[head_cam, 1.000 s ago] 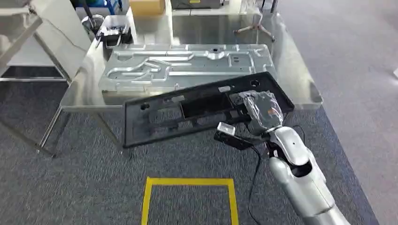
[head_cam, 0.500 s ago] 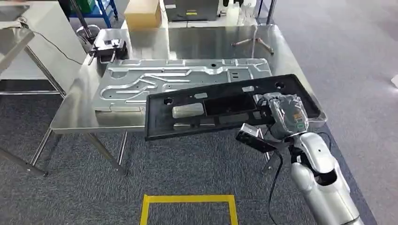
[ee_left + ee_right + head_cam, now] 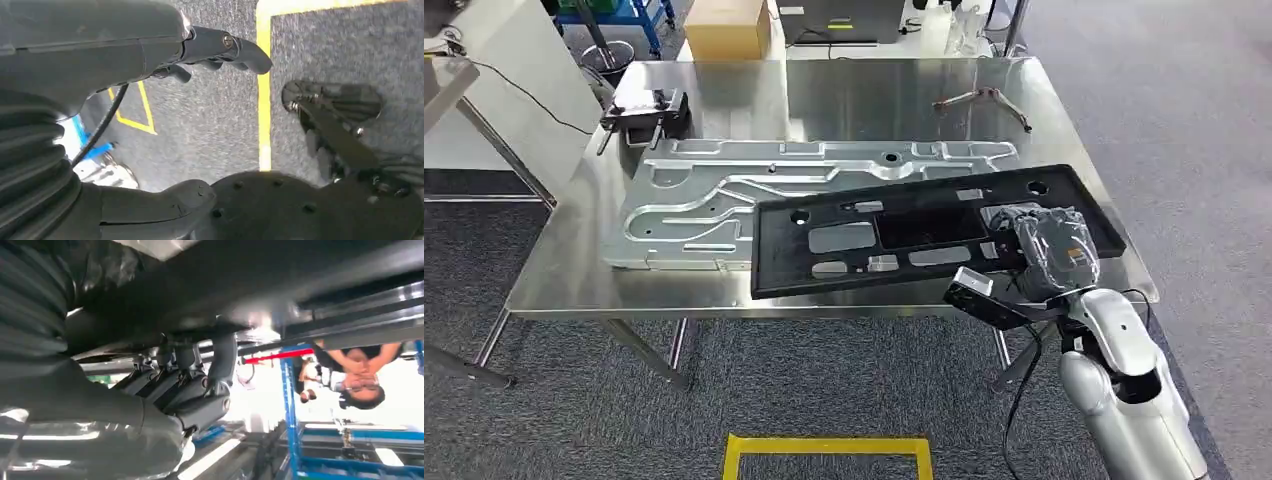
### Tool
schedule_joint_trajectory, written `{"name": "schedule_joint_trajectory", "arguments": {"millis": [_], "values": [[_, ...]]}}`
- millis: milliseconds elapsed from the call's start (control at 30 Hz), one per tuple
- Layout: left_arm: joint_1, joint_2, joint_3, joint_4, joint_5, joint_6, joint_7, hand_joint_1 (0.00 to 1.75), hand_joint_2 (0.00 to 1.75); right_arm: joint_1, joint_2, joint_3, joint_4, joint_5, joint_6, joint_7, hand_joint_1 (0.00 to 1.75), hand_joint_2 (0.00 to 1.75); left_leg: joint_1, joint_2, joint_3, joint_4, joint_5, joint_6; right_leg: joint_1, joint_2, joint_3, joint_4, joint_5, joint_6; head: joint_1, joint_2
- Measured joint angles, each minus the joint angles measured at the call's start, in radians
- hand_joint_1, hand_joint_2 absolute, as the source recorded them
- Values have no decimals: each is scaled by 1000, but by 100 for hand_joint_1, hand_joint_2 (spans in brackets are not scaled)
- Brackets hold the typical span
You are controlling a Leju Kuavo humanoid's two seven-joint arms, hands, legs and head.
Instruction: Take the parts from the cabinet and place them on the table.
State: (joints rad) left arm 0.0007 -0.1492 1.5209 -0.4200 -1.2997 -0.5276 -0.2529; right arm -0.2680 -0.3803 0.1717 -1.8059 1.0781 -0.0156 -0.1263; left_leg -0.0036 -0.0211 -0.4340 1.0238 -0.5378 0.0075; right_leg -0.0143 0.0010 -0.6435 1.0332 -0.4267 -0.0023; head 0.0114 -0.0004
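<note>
Over the near right part of the steel table (image 3: 824, 90), the right hand (image 3: 1049, 245) gripped a long black panel (image 3: 924, 235) by its right end, with its fingers (image 3: 200, 390) curled up against the panel's underside in the right wrist view. That panel lay slantwise, its left half overlapping a large silver stamped panel (image 3: 724, 190) lying flat on the table; whether the black one rested on the tabletop or was held just above it could not be told. Behind the silver panel, at the far left, stood a small dark fixture (image 3: 646, 108). The left hand (image 3: 150, 45) hung over grey carpet and a yellow floor line (image 3: 263, 100), holding nothing, fingers apart. A person (image 3: 350, 370) was beyond the table.
</note>
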Motion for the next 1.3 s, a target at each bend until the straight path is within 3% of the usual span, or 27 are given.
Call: {"name": "schedule_joint_trajectory", "arguments": {"millis": [67,100,167,233,267,300,333,367,400,433,500,567,633,667,700,800,833,867,900,933,967,1000,1067,1133,1167,1267,1300], "values": [[-3,-2,0,-7,0,-7,3,0,175,-4,0,-5,0,0,0,-2,175,175,5,6,-63,123,43,-9,-5,1,41,-18,-17,-14,0,0],[-4,-3,0,-13,-2,-14,4,0,175,-6,0,-6,0,0,0,-3,175,175,6,9,-109,191,41,-12,-4,-1,58,-24,-29,-17,0,0],[-3,-10,2,-27,-9,-24,7,0,175,-5,0,-6,1,1,2,-7,175,175,8,11,-194,276,-28,-20,-5,-2,96,-31,-56,-19,0,0],[0,-24,2,-48,-13,-38,12,0,175,-5,0,-6,5,4,3,-9,175,175,8,14,-259,281,-130,-21,-6,-1,145,-34,-92,-18,0,0],[1,-27,2,-58,-13,-41,14,0,175,-5,0,-6,8,5,3,-8,175,175,8,14,-274,257,-152,-20,-7,-1,168,-35,-110,-17,0,0],[2,-33,2,-65,-13,-45,14,0,175,-5,0,-6,9,5,3,-8,175,175,8,15,-282,214,-142,-17,-7,0,193,-35,-129,-15,0,0],[4,-37,2,-74,-17,-50,15,0,175,-5,0,-6,10,5,3,-8,175,175,8,15,-284,156,-98,-11,-7,0,218,-36,-149,-13,0,0],[6,-42,3,-82,-18,-56,17,0,175,-4,0,-6,11,6,3,-9,175,175,7,15,-284,94,-5,-4,-6,0,239,-37,-168,-10,0,0],[10,-48,5,-94,-19,-62,20,0,175,-3,2,-5,16,8,4,-9,175,175,4,14,-283,49,153,4,-7,1,253,-40,-187,-8,0,0],[12,-50,10,-110,-20,-70,23,0,175,-2,7,-4,25,11,5,-10,175,175,-5,16,-285,42,204,7,-4,5,274,-35,-204,2,0,0],[4,-62,11,-134,-25,-86,26,0,175,-1,15,-2,28,24,8,-12,175,175,-14,18,-264,42,166,22,-8,5,299,-60,-210,19,0,0],[-3,-67,13,-148,-29,-90,33,0,175,-10,26,4,31,40,7,-14,175,175,-9,15,-234,16,155,33,-9,6,261,14,-153,30,-1,0],[-9,-68,22,-157,-24,-83,40,0,175,-16,48,21,44,49,4,-10,175,175,-3,14,-197,-12,146,44,-9,3,156,179,-98,31,1,0],[-9,-68,25,-158,-9,-77,46,0,175,-18,57,29,52,53,2,-9,175,175,-2,14,-179,-20,137,47,-9,3,101,238,-114,30,1,0],[-8,-68,27,-158,2,-72,52,0,175,-18,64,40,62,55,2,-9,175,175,-2,12,-159,-26,126,47,-10,3,58,266,-157,31,1,0],[-10,-68,29,-158,19,-62,66,0,175,-21,88,63,94,60,2,-8,175,175,-1,1,-100,-29,82,44,-11,3,-22,236,-300,37,1,0],[-10,-69,29,-158,25,-53,69,0,175,-22,101,71,106,60,2,-8,175,175,0,-1,-79,-29,66,42,-11,2,-32,194,-290,36,1,0],[-12,-69,30,-158,31,-45,69,0,175,-23,112,79,115,60,1,-8,175,175,1,-3,-60,-29,51,39,-11,1,-34,139,-232,37,1,0],[-13,-69,31,-158,35,-39,69,0,175,-23,120,84,124,59,1,-8,175,175,2,-4,-43,-28,36,34,-11,0,-34,73,-129,37,1,0],[-12,-69,32,-158,42,-34,72,0,175,-23,130,93,140,58,1,-9,175,175,0,-6,-38,-24,21,27,-11,-3,-42,13,10,32,1,0],[-13,-69,34,-158,44,-29,74,0,175,-24,136,97,148,57,0,-8,175,175,-3,-13,-29,-10,7,20,-4,-5,-43,11,32,24,0,0],[-17,-69,34,-158,45,-28,74,0,175,-20,149,105,158,56,0,-8,175,175,-4,-13,-34,-9,-9,12,-1,0,-39,19,38,11,-1,0],[-20,-69,34,-156,46,-27,75,0,175,-23,166,106,166,56,-1,-8,175,175,-2,-11,-32,2,-1,1,0,0,-37,18,29,-4,-1,0],[-25,-67,34,-156,47,-27,75,0,175,-26,174,108,168,56,-1,-8,175,175,1,1,-65,67,2,-6,-6,-1,-18,3,25,-15,0,0],[-25,-67,34,-154,47,-27,75,0,175,-28,180,108,170,56,-2,-8,175,175,2,7,-100,127,-15,-12,-7,-2,-11,-1,21,-22,-1,0],[-25,-67,34,-152,50,-27,75,0,175,-29,192,113,179,56,-1,-9,175,175,11,10,-216,289,-119,-29,-5,-2,2,-2,6,-26,-1,0],[-25,-67,34,-151,53,-27,74,0,175,-28,194,114,182,55,-1,-10,175,175,12,11,-231,288,-112,-31,-5,-1,8,-1,2,-26,0,0]]}}
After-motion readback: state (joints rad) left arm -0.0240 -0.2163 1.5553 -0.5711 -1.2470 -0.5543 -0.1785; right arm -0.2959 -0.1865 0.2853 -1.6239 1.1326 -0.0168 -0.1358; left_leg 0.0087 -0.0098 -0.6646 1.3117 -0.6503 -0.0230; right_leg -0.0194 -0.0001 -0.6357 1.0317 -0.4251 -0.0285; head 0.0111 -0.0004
